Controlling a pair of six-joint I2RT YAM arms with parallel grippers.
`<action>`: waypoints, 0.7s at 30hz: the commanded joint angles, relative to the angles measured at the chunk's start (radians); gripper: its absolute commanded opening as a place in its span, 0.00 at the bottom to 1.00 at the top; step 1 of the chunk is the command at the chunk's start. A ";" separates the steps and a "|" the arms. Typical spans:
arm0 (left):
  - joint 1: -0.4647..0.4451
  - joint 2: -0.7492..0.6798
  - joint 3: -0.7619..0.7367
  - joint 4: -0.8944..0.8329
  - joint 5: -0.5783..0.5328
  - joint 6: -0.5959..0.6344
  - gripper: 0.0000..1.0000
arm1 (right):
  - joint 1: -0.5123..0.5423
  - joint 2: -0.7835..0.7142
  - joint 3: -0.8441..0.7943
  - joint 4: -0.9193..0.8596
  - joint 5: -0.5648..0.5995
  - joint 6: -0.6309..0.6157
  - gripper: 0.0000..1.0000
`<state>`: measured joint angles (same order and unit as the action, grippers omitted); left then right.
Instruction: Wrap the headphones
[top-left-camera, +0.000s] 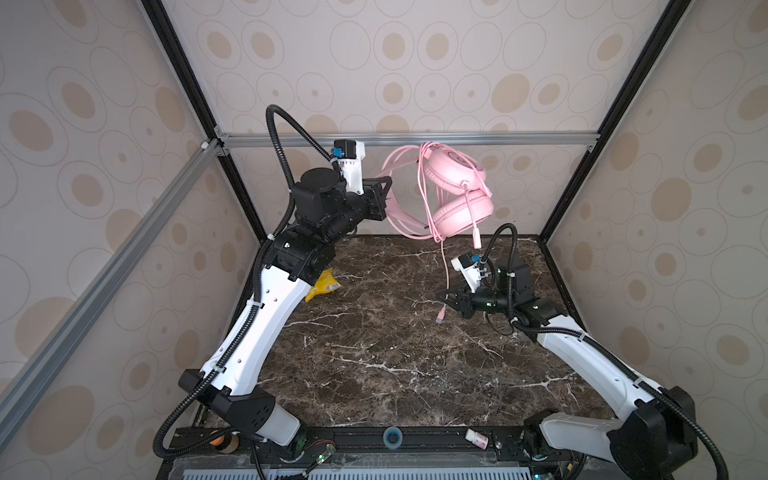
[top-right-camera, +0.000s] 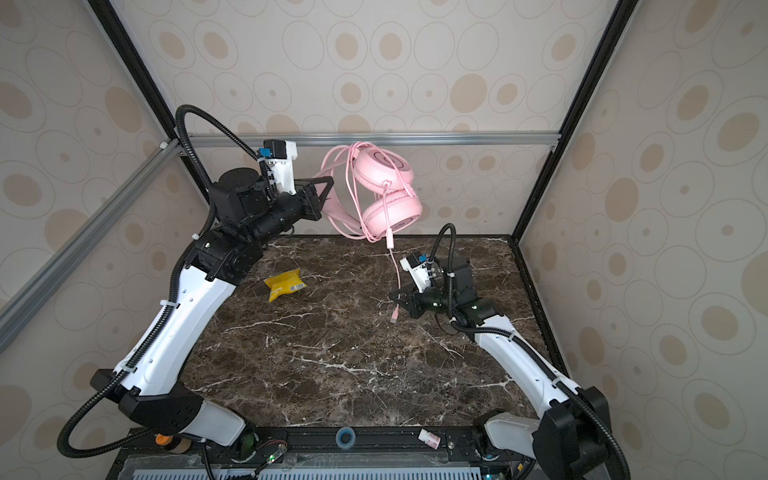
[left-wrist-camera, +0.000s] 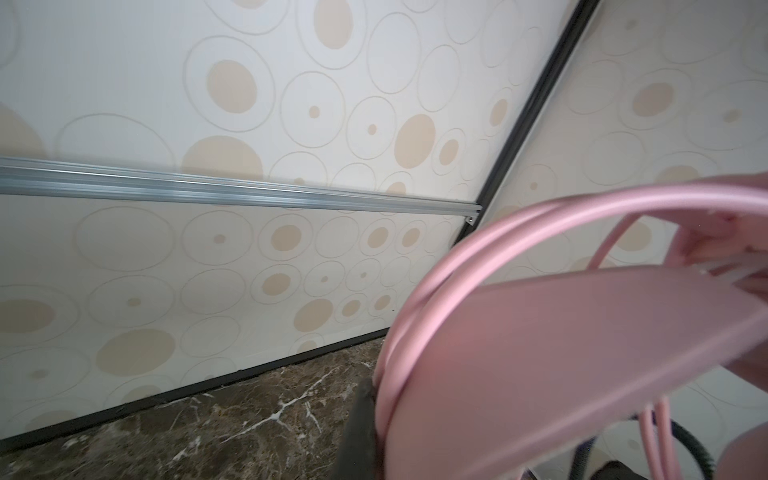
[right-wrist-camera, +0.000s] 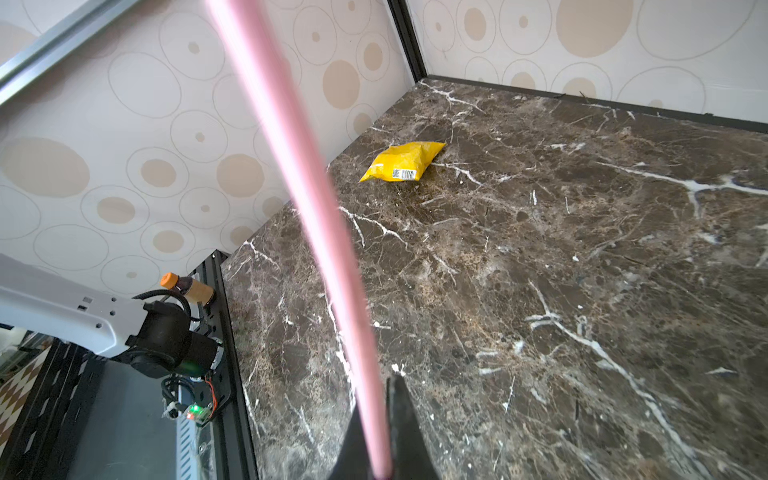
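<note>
The pale pink headphones (top-left-camera: 459, 210) (top-right-camera: 392, 212) hang in the air near the back wall, earcups one above the other, with cable loops draped over them. My left gripper (top-left-camera: 388, 199) (top-right-camera: 328, 199) is shut on the headband (left-wrist-camera: 540, 332); one dark finger (left-wrist-camera: 357, 432) shows against it. The thin pink cable (top-left-camera: 446, 270) (right-wrist-camera: 291, 166) runs down from the earcups to my right gripper (top-left-camera: 444, 297) (top-right-camera: 395, 297) (right-wrist-camera: 378, 436), which is shut on it well above the table. The cable's plug end (top-left-camera: 440, 316) (top-right-camera: 394, 318) dangles just below that gripper.
A yellow snack packet (top-left-camera: 324, 284) (top-right-camera: 284, 284) (right-wrist-camera: 403, 162) lies on the marble table (top-left-camera: 374, 365) under the left arm. On the front rail sit an orange-capped bottle (top-right-camera: 166, 440) (right-wrist-camera: 187, 286), a blue ring (top-left-camera: 392, 437) and a small white bottle (top-left-camera: 476, 438). Walls close three sides.
</note>
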<state>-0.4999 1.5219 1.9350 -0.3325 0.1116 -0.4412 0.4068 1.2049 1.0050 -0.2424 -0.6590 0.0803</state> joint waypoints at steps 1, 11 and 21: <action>0.005 0.025 0.070 0.027 -0.172 -0.097 0.00 | 0.049 -0.047 0.063 -0.248 0.095 -0.091 0.00; -0.003 0.146 0.190 -0.113 -0.379 -0.059 0.00 | 0.325 -0.078 0.246 -0.527 0.281 -0.185 0.00; -0.055 0.162 0.086 -0.138 -0.569 0.245 0.00 | 0.422 0.074 0.579 -0.777 0.431 -0.300 0.00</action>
<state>-0.5449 1.7199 2.0338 -0.5564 -0.3515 -0.2813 0.8177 1.2465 1.5345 -0.8867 -0.2741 -0.1654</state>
